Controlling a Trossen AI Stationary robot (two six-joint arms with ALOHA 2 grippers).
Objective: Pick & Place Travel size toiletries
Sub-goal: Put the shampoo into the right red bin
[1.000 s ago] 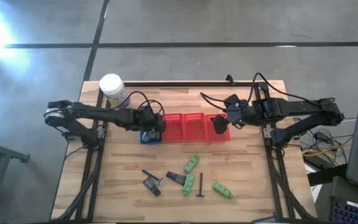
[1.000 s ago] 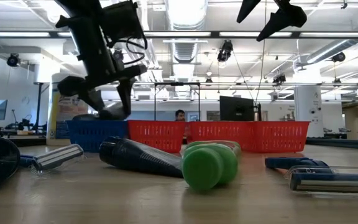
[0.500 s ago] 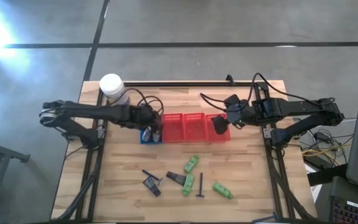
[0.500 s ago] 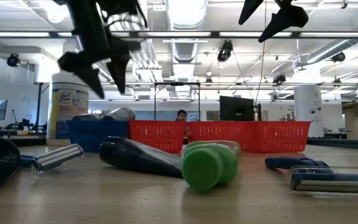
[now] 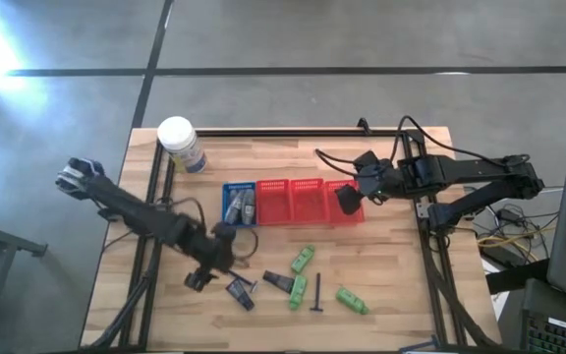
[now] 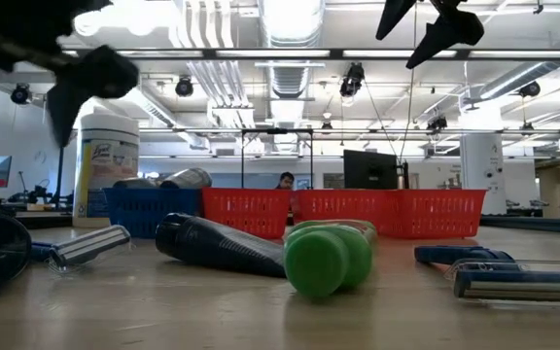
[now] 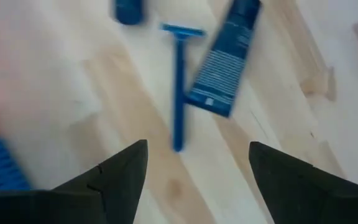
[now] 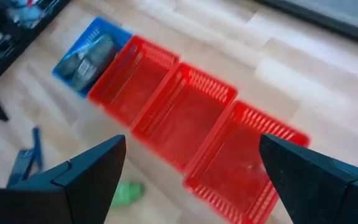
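Note:
Several toiletries lie loose on the table's near middle: a dark tube (image 5: 239, 293), a thin razor (image 5: 241, 276), another dark tube (image 5: 278, 282), three green bottles (image 5: 303, 259) (image 5: 297, 293) (image 5: 352, 300) and a black T-shaped stick (image 5: 317, 292). Grey tubes (image 5: 238, 206) lie in the blue basket (image 5: 227, 187). My left gripper (image 5: 198, 281) hovers open and empty just left of the loose items. Its wrist view (image 7: 197, 168) shows the razor (image 7: 179, 93) and a tube (image 7: 224, 62) ahead. My right gripper (image 5: 347, 198) hangs open and empty above the rightmost red basket (image 8: 241, 155).
Three red mesh baskets (image 5: 308, 185) stand in a row right of the blue one at mid-table. A white-lidded jar (image 5: 181, 144) stands at the far left corner. Bare wood lies along the table's left and right sides.
My left gripper has risen out of the blue basket, leaving a grey tube lying in it. It has then swung toward the table's near edge, to just left of the loose items. My right arm has kept still.

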